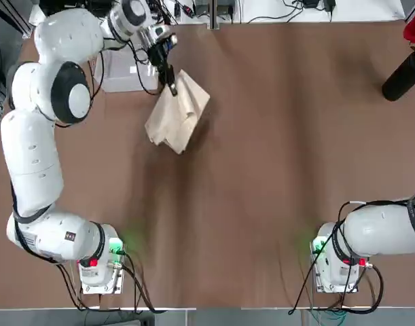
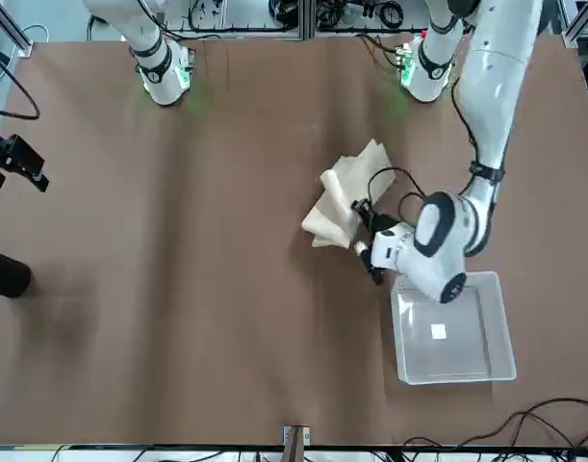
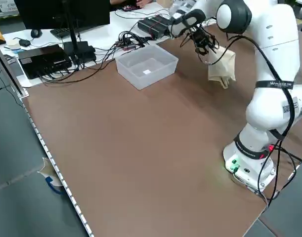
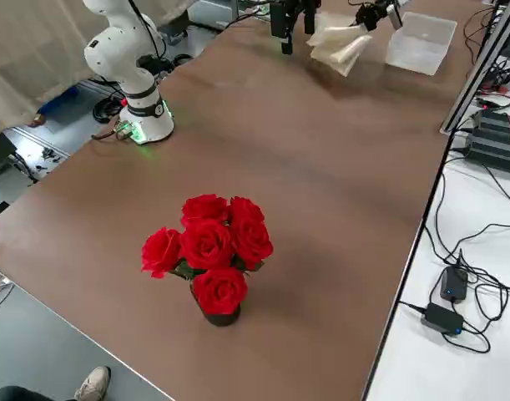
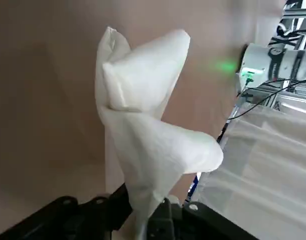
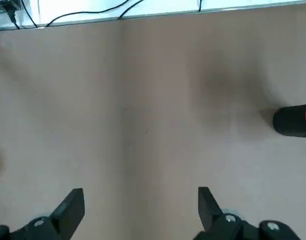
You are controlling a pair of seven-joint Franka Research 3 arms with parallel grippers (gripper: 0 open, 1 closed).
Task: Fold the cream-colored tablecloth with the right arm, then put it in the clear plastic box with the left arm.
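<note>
Close by my own base, my right gripper point(image 6: 137, 210) waits parked over bare table point(image 1: 261, 170), fingers spread wide and empty, since its folding part looks finished; farther out, my left gripper point(image 1: 170, 83) is pinched tight on one upper edge of the cream-colored tablecloth point(image 1: 177, 112), so the cloth hangs below it in a loose bunched drape, lifted off the table rather than lying flat; I hold it by the edge, I judge, so the bulk can drop in first; just beyond, beside that wrist, sits the clear plastic box point(image 3: 147, 64), open-topped with only a small white label inside; the cloth is near it but not yet over it.
</note>
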